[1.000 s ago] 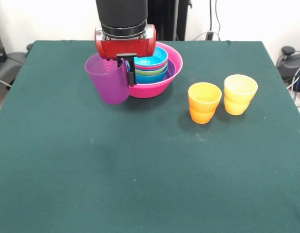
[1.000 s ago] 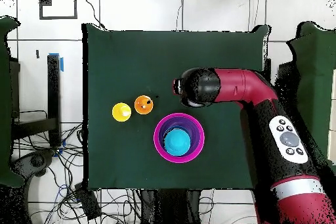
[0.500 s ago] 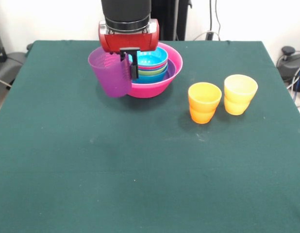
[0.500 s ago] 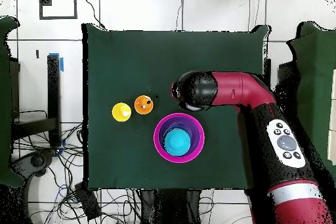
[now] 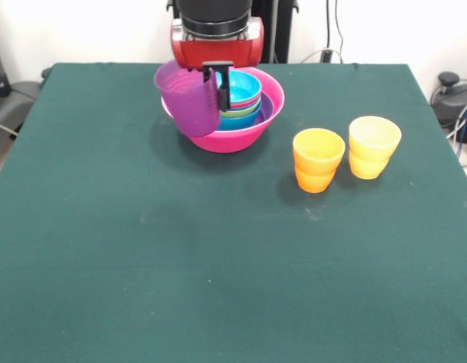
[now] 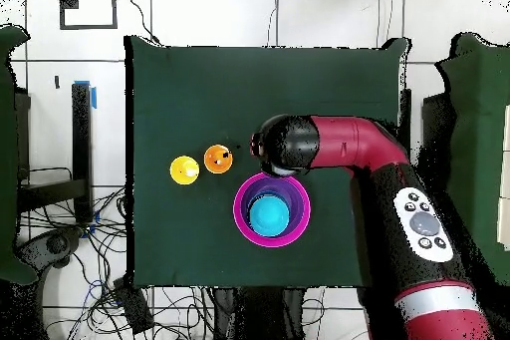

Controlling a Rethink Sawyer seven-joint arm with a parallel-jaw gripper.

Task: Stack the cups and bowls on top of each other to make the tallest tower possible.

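So far the bowls sit nested in the wide hot-pink plastic bowl (image 5: 248, 130), just behind the claw (image 5: 215, 91), which is clenched on the rim of the translucent purple plastic tumbler (image 5: 190, 106), lifted over the pink rim. The orange (image 5: 318, 159) and yellow (image 5: 373, 147) stepped plastic cups wait close together beside the claw, with open green cloth all around.
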